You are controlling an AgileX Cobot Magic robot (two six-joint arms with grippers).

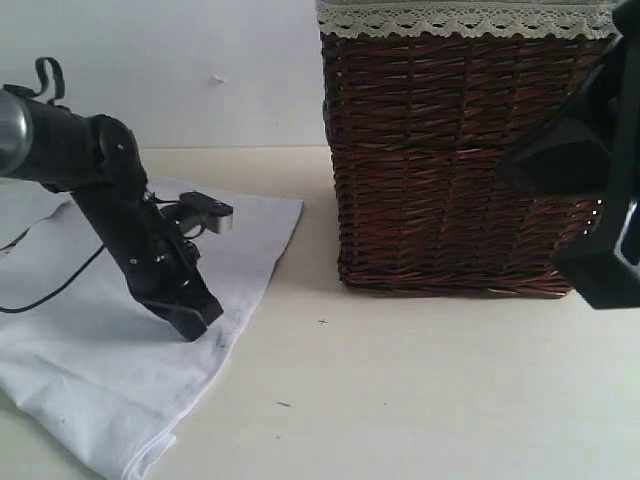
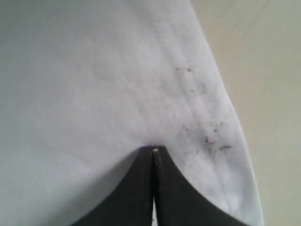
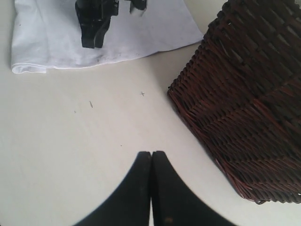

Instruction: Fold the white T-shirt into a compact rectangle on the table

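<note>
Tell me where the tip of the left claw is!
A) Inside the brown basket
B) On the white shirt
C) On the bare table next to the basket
B: the left claw has its tip down on the white T-shirt, close to the shirt's edge and well away from the basket.

white T-shirt [image 1: 110, 350], dark brown wicker basket [image 1: 450, 160], cream table [image 1: 420, 390]
</note>
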